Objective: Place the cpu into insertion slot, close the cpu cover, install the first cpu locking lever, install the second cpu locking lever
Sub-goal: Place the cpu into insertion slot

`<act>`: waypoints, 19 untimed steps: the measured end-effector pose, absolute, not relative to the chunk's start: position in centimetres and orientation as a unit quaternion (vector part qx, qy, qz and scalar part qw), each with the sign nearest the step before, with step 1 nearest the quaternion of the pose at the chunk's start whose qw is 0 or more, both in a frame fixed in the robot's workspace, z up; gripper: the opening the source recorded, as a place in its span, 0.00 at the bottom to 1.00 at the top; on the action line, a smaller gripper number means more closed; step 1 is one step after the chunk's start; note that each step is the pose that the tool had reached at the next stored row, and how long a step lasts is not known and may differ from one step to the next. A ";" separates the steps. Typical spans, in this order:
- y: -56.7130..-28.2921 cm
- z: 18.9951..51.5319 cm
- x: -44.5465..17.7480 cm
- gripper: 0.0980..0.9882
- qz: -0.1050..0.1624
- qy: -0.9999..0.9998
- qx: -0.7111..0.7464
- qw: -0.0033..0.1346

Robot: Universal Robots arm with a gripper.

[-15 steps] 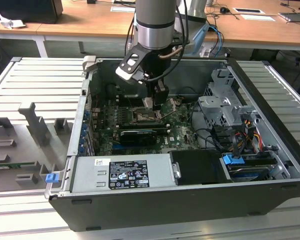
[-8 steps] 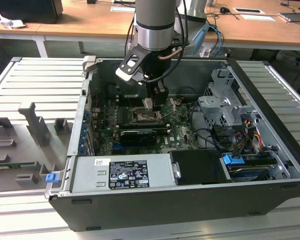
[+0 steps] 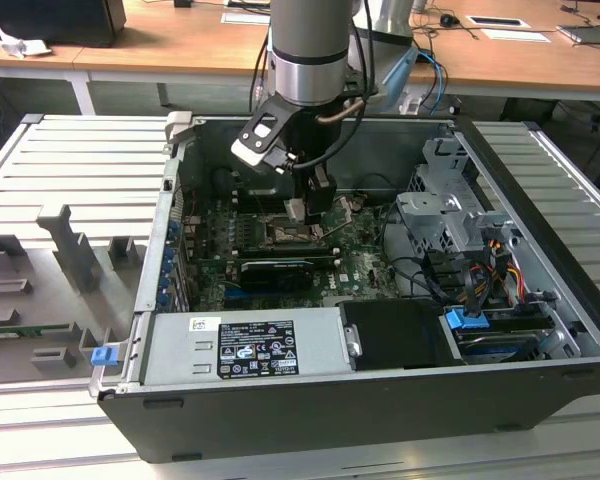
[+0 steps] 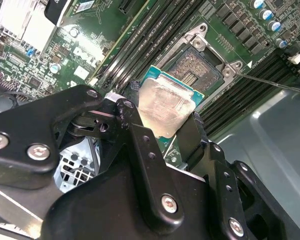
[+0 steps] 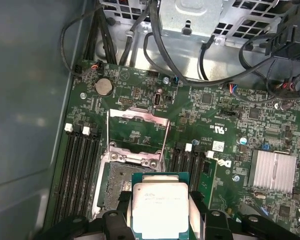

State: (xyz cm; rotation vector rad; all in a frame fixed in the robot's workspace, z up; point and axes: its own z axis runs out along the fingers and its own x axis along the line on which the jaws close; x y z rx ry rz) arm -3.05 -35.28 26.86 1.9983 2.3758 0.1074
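The claw [image 4: 160,115] pinched the cpu [image 4: 167,100] by two opposite edges, silvery top up in both wrist views, above the motherboard [image 5: 215,110] and not seated in the open socket [image 5: 115,185]. The cpu cover [image 5: 139,116] stood raised. In the exterior view, the drive cage [image 3: 450,215] lay at the claw's 3 o'clock.

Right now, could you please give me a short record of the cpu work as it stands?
gripper: shut on the cpu
cpu: held above the board beside the socket, not seated
socket: empty, contacts exposed
cover: swung up, open
lever: unlatched, clear of the socket
case: lying on its side, open
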 end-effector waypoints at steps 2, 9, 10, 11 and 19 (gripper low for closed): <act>-35.3 26.7 -3.0 0.50 0.034 0.765 0.643 0.017; -35.3 26.2 -3.0 0.50 0.032 0.764 0.644 0.015; -35.3 26.2 -3.0 0.50 0.032 0.764 0.645 0.015; -35.3 26.1 -3.1 0.50 0.032 0.760 0.649 0.015; -35.3 25.7 -3.2 0.50 0.031 0.725 0.688 0.017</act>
